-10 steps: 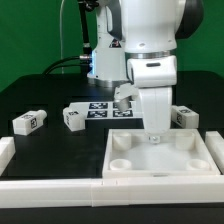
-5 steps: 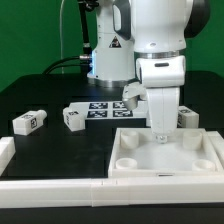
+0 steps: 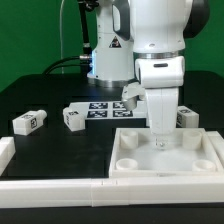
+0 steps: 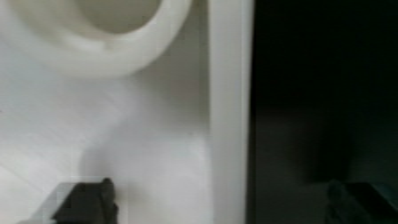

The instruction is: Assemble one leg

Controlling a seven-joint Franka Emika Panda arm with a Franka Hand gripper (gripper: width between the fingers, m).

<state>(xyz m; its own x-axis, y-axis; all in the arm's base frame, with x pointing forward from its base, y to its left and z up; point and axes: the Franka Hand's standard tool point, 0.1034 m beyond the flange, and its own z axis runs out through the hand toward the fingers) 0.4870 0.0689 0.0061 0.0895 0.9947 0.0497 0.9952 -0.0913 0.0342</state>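
Observation:
The white square tabletop [image 3: 170,160] with round corner sockets lies at the front right. My gripper [image 3: 160,138] hangs low over its far edge, open. In the wrist view the gripper [image 4: 217,205] straddles that edge: one dark finger [image 4: 82,200] is over the white tabletop [image 4: 125,120], the other over the black table. A round socket [image 4: 121,22] shows ahead. Several small white legs with tags lie loose: one leg [image 3: 27,122] at the left, one leg [image 3: 72,118] beside it, one leg [image 3: 186,118] right of the arm.
The marker board [image 3: 100,108] lies flat behind the legs in the middle. A low white wall [image 3: 50,186] runs along the front edge, and a white block [image 3: 5,150] stands at the left. The arm's base [image 3: 105,60] stands at the back.
The gripper has moved to the exterior view's right and slightly lower, and the tabletop has shifted right with it. Over the last half second almost nothing moved.

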